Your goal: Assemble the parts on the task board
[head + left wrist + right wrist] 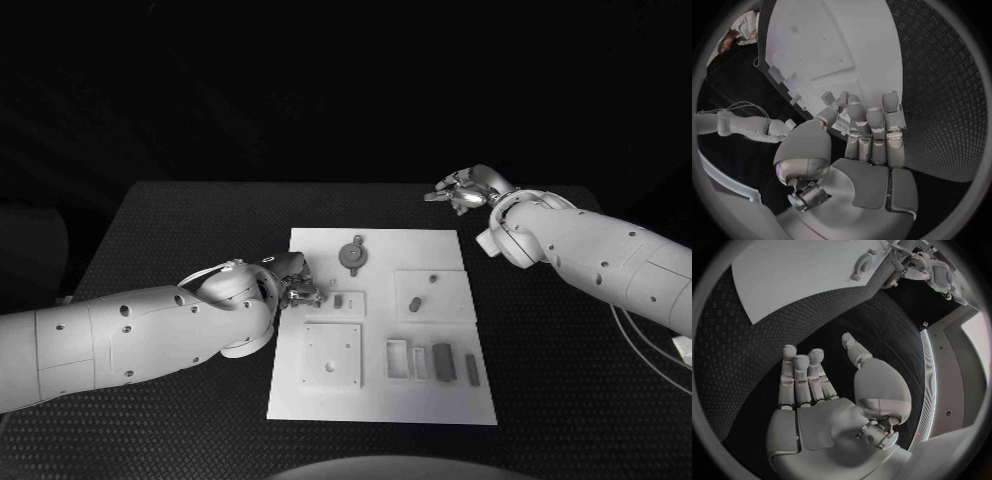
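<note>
Parts lie spread over the white task board (378,330) in the middle of the black bench (173,230): a round piece with a stem (352,254) near the far edge, a small dark peg (414,304) on a raised square to the right of centre, a square plate (330,354) with holes at the near left, and two open trays and two dark bars (433,362) near the front. They sit apart from one another, so assembly looks barely begun.

The left hand (296,283) rests at the board's left edge, just beside a small slotted block (343,300). In the left wrist view its fingers (873,122) lie pressed together and reach onto the board's rim, with nothing visibly between them; whether the tips touch a part I cannot tell. This placement suggests it is steadying the board or lining up on the nearest piece.

The right hand (464,189) hangs well apart from the board, over the bench's far right. Its fingers (801,375) are straight and loosely spread, holding nothing, probably parked clear so the left has room.
</note>
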### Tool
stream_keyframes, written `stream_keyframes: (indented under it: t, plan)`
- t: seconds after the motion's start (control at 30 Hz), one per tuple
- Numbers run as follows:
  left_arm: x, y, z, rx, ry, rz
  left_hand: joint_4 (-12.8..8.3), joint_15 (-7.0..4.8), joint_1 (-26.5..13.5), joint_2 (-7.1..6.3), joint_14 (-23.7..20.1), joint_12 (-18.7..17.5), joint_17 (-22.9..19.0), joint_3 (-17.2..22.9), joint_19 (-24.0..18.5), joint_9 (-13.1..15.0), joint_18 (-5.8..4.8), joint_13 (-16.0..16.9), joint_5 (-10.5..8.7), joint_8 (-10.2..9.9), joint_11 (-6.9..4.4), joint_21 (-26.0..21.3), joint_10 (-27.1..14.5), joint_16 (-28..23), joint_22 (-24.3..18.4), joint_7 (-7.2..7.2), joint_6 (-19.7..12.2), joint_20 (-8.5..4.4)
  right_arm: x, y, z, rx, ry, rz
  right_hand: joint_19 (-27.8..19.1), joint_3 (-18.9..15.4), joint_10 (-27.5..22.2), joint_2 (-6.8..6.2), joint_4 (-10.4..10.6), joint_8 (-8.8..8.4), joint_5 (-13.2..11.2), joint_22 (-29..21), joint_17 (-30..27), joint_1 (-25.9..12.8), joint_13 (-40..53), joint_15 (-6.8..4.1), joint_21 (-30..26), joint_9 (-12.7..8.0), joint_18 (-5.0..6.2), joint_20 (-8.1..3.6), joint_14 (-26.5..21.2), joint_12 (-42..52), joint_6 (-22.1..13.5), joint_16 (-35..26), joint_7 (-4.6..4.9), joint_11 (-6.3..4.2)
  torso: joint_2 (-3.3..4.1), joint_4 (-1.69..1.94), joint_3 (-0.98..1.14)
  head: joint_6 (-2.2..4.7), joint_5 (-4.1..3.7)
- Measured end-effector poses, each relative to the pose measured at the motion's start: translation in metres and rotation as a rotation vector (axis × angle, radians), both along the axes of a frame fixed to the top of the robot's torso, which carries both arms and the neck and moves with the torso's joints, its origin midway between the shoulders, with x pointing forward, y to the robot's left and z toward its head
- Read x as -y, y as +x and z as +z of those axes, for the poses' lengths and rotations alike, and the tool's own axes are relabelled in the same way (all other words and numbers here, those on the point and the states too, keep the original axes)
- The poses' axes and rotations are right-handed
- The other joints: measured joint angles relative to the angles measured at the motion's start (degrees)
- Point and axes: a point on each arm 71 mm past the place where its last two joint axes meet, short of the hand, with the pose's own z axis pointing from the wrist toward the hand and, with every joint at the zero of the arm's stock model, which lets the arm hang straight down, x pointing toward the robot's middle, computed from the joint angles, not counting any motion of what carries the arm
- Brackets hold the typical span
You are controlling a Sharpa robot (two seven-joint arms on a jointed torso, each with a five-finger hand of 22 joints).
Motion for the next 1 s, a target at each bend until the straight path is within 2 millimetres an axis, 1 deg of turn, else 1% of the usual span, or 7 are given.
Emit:
stream_keyframes:
  t: [0.37, 0.53, 0.67, 0.73, 0.8, 0.87, 1.0]
  plan:
    - [0.0013, 0.0002, -0.0018, 0.003, -0.004, 0.005, 0.1, -0.2, 0.0, 0.0, 0.2, 0.0, 0.0, 0.1, 0.0, 0.1, 0.0, 0.0, -0.01, 0.1, -0.03, 0.0, 0.0, 0.0, 0.0, -0.22, -0.2, 0.01, -0.0001, -0.0001, -0.0001, -0.001, 0.0, 0.001, 0.0, 0.0, 0.0, 0.0, 0.0, 0.0, 0.0, 0.0, -0.1, 0.0, 0.0, 0.04, 0.0, 0.0, 0.01, 0.0, 0.0, 0.0, 0.0, 0.2, 0.0, 0.0, 0.0, -0.01, -0.01, 0.02, 0.01]
    - [0.0018, 0.0005, -0.0023, 0.002, -0.006, 0.007, 0.1, -0.19, 0.0, 0.0, 0.2, 0.0, 0.0, 0.1, 0.1, 0.1, 0.0, -0.1, -0.02, 0.2, -0.11, 0.0, 0.1, 0.0, 0.0, -0.23, -0.2, 0.1, -0.0001, -0.0001, -0.0002, -0.001, 0.0, 0.001, 0.0, 0.0, 0.0, 0.23, 0.0, 0.0, 0.0, 0.0, -0.1, -0.2, -0.1, 0.04, 0.0, 0.0, 0.0, 0.0, 0.0, 0.0, 0.0, 0.2, 0.0, 0.0, 0.01, -0.01, -0.01, 0.09, -0.04]
    - [0.0019, 0.0006, -0.0031, -0.004, -0.01, 0.011, 0.8, -0.19, 0.0, 0.0, 0.2, 0.0, -0.2, 0.8, 0.1, -0.2, 0.0, -0.3, -0.14, 0.2, -0.12, 0.0, 0.1, 0.0, 0.0, -0.24, -0.2, 0.09, -0.0001, -0.0001, -0.0002, -0.001, 0.0, 0.001, 0.0, 0.0, 0.0, 0.23, 0.0, 0.0, 0.0, 0.0, -0.1, -0.2, -0.1, 0.05, 0.0, 0.0, 0.0, 0.0, 0.0, 0.0, 0.0, 0.2, 0.0, 0.0, 0.01, -0.02, -0.01, 0.14, -0.05]
    - [0.0019, 0.0005, -0.0035, -0.008, -0.013, 0.013, 1.4, -0.29, 0.2, -0.28, 0.3, 0.0, -0.2, 1.0, 0.2, -0.4, 0.0, -0.4, -1.04, 0.2, -0.12, 0.0, 0.1, -0.3, 0.0, -0.29, -0.1, -0.02, -0.0001, -0.0001, -0.0003, -0.001, 0.0, 0.001, 0.0, 0.0, 0.0, 0.23, 0.0, 0.0, 0.0, 0.0, -0.1, -0.2, -0.1, 0.05, 0.0, 0.0, 0.0, 0.0, 0.0, 0.0, 0.0, 0.2, 0.0, 0.0, 0.01, -0.02, -0.01, 0.14, -0.05]
    - [0.0019, 0.0004, -0.0041, -0.011, -0.014, 0.015, 2.6, -0.39, -0.2, -0.8, 0.4, 0.0, -0.3, 0.7, 0.3, -0.4, 0.0, -0.5, -1.59, 0.1, -0.13, 0.0, 0.1, -0.3, 0.0, -0.32, -0.1, -0.11, -0.0001, -0.0001, -0.0003, -0.001, 0.0, 0.001, 0.0, 0.0, 0.0, 0.22, 0.0, 0.0, 0.0, 0.0, -0.1, -0.2, -0.1, 0.06, 0.0, 0.0, 0.0, 0.0, 0.0, 0.0, 0.0, 0.2, 0.0, 0.0, 0.01, -0.03, -0.01, 0.14, -0.05]
    - [0.0018, -0.0001, -0.0054, -0.017, -0.016, 0.017, 3.5, -0.65, -0.8, -1.56, 0.8, 0.0, -0.3, 0.5, 0.4, -0.5, 0.29, -0.5, -1.77, 0.3, -0.84, 0.0, 0.8, -0.3, 0.0, -0.85, 0.5, -0.22, 0.0001, -0.0001, -0.0003, -0.001, 0.0, 0.001, 0.0, 0.0, 0.0, 0.22, 0.0, 0.0, 0.0, 0.0, -0.1, -0.2, -0.1, 0.11, 0.0, 0.0, 0.0, 0.0, 0.0, 0.0, 0.0, 0.2, 0.0, 0.0, 0.01, -0.03, -0.01, 0.15, -0.05]
    - [0.0008, 0.0001, -0.0064, -0.022, -0.017, 0.022, 4.7, -0.71, -1.5, -3.45, 0.9, 0.0, -0.3, 0.2, 0.4, -0.6, 0.93, -0.6, -1.76, 0.3, -1.43, 0.0, 1.4, -0.3, 0.0, -1.25, 0.9, -0.23, 0.0003, -0.0001, -0.0003, -0.001, 0.0, 0.001, 0.0, 0.0, 0.0, 0.22, 0.0, 0.0, 0.0, 0.0, -0.1, -0.2, -0.1, 0.12, 0.0, 0.0, 0.0, 0.0, 0.0, 0.0, 0.0, 0.2, 0.0, 0.0, 0.01, -0.03, 0.0, 0.17, -0.07]
